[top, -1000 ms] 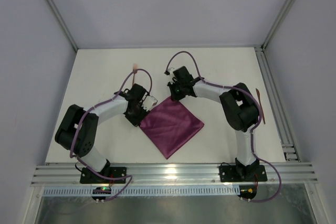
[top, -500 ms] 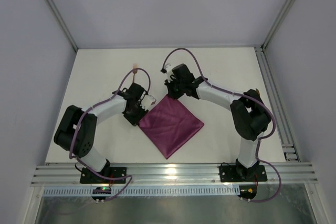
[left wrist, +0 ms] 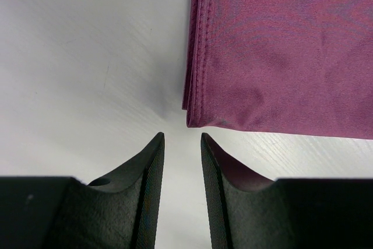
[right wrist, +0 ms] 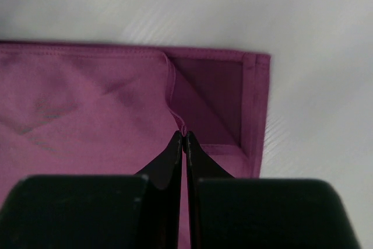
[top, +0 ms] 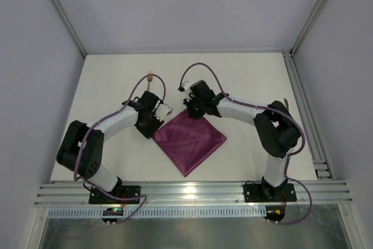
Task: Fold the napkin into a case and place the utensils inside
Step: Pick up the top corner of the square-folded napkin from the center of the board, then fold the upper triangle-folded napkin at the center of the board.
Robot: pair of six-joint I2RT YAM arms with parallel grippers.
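The napkin point(top: 189, 138) at frame centre is only a folded square; right fingers point(right wrist: 175, 155) pinch its top layer, left fingers point(left wrist: 152, 167) half-open, empty; fork point(top: 150, 77) lies upper left.

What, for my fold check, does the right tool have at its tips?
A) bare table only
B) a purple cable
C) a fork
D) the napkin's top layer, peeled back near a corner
D: the right wrist view shows the shut right tool pinching the lifted upper layer of the napkin beside its corner.
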